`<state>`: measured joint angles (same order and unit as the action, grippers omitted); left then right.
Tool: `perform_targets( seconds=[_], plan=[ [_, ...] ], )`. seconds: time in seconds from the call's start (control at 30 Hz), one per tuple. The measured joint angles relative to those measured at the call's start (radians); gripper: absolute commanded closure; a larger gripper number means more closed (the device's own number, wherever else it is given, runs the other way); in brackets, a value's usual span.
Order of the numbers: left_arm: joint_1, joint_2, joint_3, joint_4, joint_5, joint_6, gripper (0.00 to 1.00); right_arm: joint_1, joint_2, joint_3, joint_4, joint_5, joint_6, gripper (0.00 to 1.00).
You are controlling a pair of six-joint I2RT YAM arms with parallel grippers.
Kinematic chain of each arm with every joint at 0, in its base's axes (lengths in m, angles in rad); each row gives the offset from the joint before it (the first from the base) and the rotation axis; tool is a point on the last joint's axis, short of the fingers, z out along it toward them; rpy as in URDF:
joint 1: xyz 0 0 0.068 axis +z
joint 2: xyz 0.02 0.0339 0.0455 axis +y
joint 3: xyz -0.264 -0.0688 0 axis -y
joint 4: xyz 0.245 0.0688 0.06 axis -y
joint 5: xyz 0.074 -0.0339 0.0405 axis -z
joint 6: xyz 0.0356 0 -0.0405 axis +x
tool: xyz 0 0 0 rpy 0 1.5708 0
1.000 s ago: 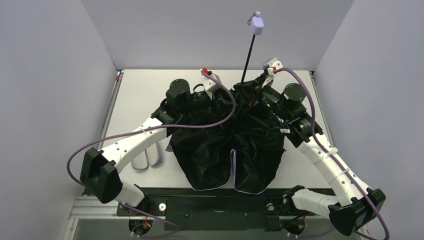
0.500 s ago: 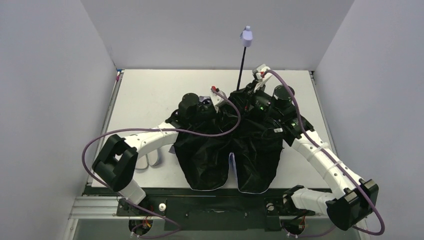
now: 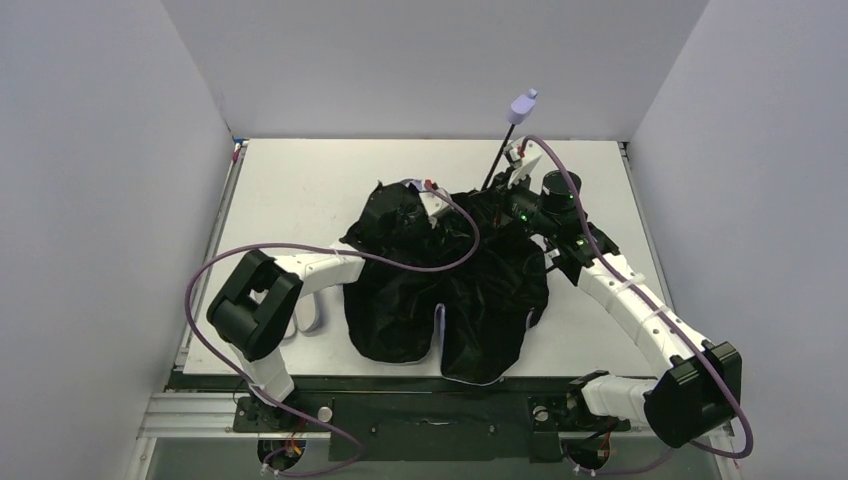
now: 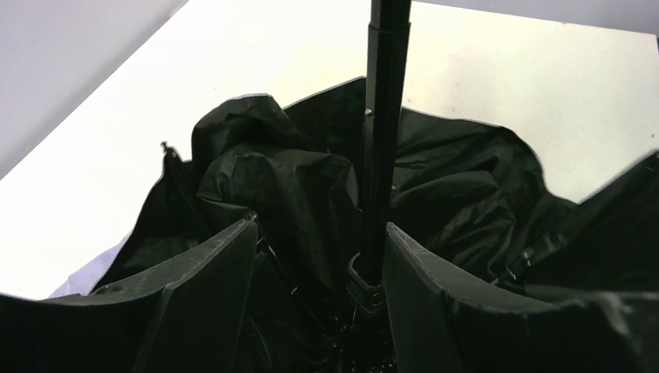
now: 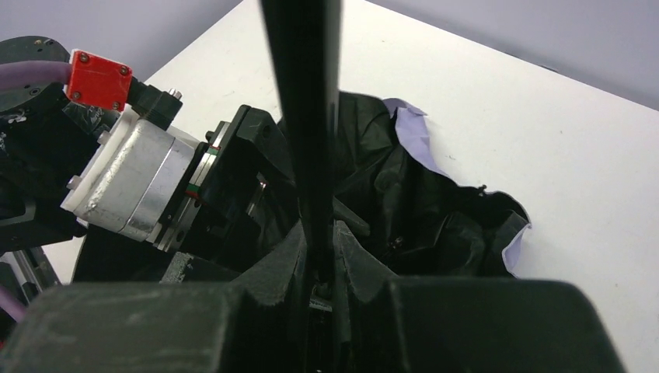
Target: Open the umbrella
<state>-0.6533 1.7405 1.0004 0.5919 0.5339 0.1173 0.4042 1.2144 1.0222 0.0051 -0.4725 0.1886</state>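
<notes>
The umbrella lies inverted on the table, its black lining facing up and slivers of lavender fabric at the edges. Its thin black shaft rises tilted to the right and ends in the lavender handle. My right gripper is shut on the shaft low down, its fingers pressed on both sides. My left gripper is open. In the left wrist view its jaws stand wide apart around the foot of the shaft, which is close to the right finger.
A small whitish pouch lies on the table beside the left arm. Grey walls close in on the left, the back and the right. Purple cables loop over both arms. The left gripper's metal wrist is close to the right fingers.
The shaft has tilted further to the right, and the handle has come lower. The left arm has folded in toward the shaft. The canopy has shifted slightly left.
</notes>
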Motion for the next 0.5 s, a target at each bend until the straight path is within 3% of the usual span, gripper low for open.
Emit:
perform_targets(
  seconds=[0.23,0.4,0.5],
  plan=[
    [0.011,0.037,0.010,0.015,0.032,0.053,0.45,-0.010,0.026,0.000,0.008,-0.001,-0.001,1.00],
    [0.013,0.045,0.020,0.018,0.031,0.052,0.34,-0.010,0.035,0.010,-0.004,-0.014,-0.038,1.00],
    [0.022,0.030,0.043,-0.045,0.029,0.040,0.32,0.002,0.048,0.034,-0.026,-0.023,-0.074,1.00]
  ],
)
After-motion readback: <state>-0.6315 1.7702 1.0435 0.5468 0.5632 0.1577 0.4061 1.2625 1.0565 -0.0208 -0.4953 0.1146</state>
